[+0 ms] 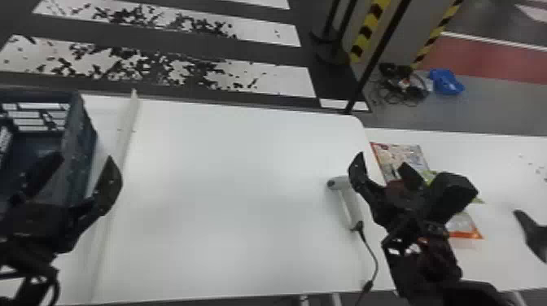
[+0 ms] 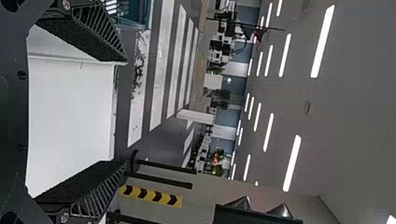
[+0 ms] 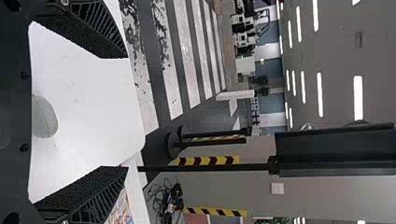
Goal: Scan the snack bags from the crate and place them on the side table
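Observation:
My left gripper (image 1: 83, 162) stands open over the near right part of the dark blue crate (image 1: 77, 122); in the left wrist view the left gripper (image 2: 125, 112) has nothing between its fingers. Over the right end of the main table, my right gripper (image 1: 383, 162) is open beside the white scanner (image 1: 348, 203). The right wrist view shows the right gripper (image 3: 127, 112) with an empty gap and the scanner's rounded head (image 3: 45, 119) low behind it. Snack bags (image 1: 399, 156) lie on the side table (image 1: 504, 171), partly hidden by the right arm. One orange-edged bag (image 1: 468, 228) shows past it.
A raised strip (image 1: 127, 122) runs along the white main table (image 1: 228, 183) near the crate. The scanner's cable (image 1: 372, 252) trails to the front edge. A dark pointed object (image 1: 531, 234) sits at the right edge. Behind stand a black post (image 1: 376, 61) and cables (image 1: 401, 87) on the floor.

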Robot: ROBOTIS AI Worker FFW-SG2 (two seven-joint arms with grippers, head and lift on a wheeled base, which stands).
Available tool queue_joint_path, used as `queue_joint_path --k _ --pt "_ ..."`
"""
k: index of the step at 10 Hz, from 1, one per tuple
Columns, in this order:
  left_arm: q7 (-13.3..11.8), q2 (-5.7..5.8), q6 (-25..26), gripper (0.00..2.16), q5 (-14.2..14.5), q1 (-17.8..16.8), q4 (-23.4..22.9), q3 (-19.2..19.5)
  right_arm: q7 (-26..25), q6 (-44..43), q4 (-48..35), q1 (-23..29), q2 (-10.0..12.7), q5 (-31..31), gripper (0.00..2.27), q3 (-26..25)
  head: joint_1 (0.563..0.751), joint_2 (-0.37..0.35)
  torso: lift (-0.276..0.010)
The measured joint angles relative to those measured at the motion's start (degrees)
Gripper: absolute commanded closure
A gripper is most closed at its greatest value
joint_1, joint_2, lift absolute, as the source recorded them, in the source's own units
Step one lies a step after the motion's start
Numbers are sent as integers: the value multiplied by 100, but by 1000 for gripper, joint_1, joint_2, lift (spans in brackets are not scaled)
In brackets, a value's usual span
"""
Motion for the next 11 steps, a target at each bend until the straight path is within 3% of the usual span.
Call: queue_joint_path --k 2,4,6,11 --pt "84 -55 -164 83 -104 206 -104 4 -359 -880 17 344 35 807 22 920 695 -81 -50" --pt "147 -108 -278 87 -201 375 -179 24 -431 -1487 101 616 113 1197 22 1364 695 -12 -50" --pt "186 -180 -322 87 -329 576 -305 42 -458 -2241 320 845 207 1362 22 1631 695 26 -50" --pt "236 -201 -110 87 -421 730 -519 53 -482 -2533 447 938 219 1511 22 1780 695 44 -50"
